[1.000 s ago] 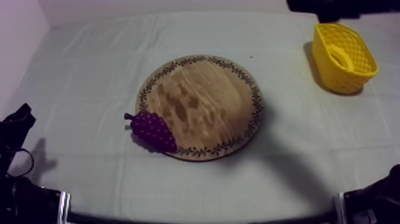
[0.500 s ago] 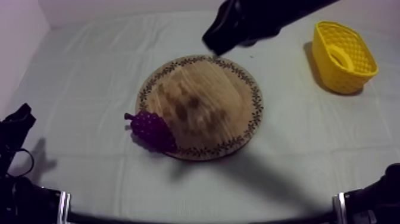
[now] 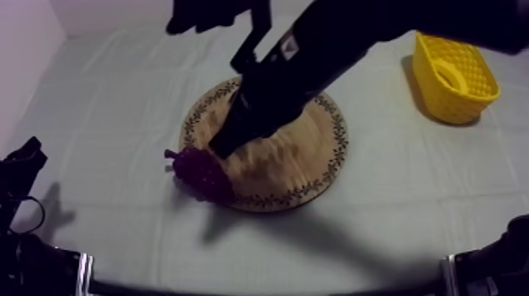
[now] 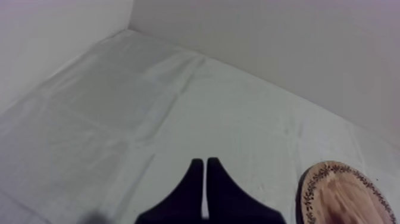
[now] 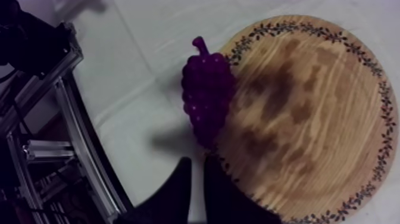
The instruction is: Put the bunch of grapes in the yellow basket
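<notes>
Right hand [image 5: 197, 162], pressed together, hangs well above the grapes [image 5: 207, 98]; unopened, I risk shoving them off the board [image 5: 309, 119].

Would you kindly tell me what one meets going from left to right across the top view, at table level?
left hand → bunch of grapes, at the board's left rim → wooden board → yellow basket
</notes>
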Robot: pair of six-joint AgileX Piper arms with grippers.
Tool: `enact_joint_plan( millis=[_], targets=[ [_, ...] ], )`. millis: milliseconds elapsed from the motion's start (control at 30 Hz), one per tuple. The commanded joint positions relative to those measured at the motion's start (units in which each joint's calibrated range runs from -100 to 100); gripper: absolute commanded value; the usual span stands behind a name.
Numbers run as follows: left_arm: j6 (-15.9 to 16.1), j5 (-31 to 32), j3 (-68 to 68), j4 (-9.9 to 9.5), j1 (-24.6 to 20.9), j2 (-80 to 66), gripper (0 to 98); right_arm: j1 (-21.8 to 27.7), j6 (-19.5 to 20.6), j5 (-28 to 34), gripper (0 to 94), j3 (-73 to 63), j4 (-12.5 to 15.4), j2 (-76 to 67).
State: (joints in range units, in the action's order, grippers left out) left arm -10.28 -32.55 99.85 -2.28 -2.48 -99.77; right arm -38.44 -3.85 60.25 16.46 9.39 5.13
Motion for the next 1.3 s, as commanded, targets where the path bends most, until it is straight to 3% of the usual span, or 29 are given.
enact_joint_plan(
  millis=[0,67,267,433,633,1267],
  targets=[
    [0.0,0.0,0.0,0.01,0.0,0.0,0.0,-0.4,0.5,0.3,12.5,-1.4,-0.2,2.1],
    [0.0,0.0,0.0,0.01,0.0,0.0,0.0,-0.8,0.9,0.4,20.5,-2.7,-0.2,3.6],
    [0.0,0.0,0.0,0.01,0.0,0.0,0.0,-1.5,0.9,2.1,65.8,-6.2,-0.1,7.1],
    [0.0,0.0,0.0,0.01,0.0,0.0,0.0,-1.3,0.7,5.5,85.7,-11.1,0.2,11.5],
    [0.0,0.0,0.0,0.01,0.0,0.0,0.0,-1.7,0.9,6.1,91.5,-15.4,-0.7,17.1],
    [0.0,0.0,0.0,0.01,0.0,0.0,0.0,-1.6,1.4,4.4,92.6,-25.3,-2.7,32.5]
  ],
)
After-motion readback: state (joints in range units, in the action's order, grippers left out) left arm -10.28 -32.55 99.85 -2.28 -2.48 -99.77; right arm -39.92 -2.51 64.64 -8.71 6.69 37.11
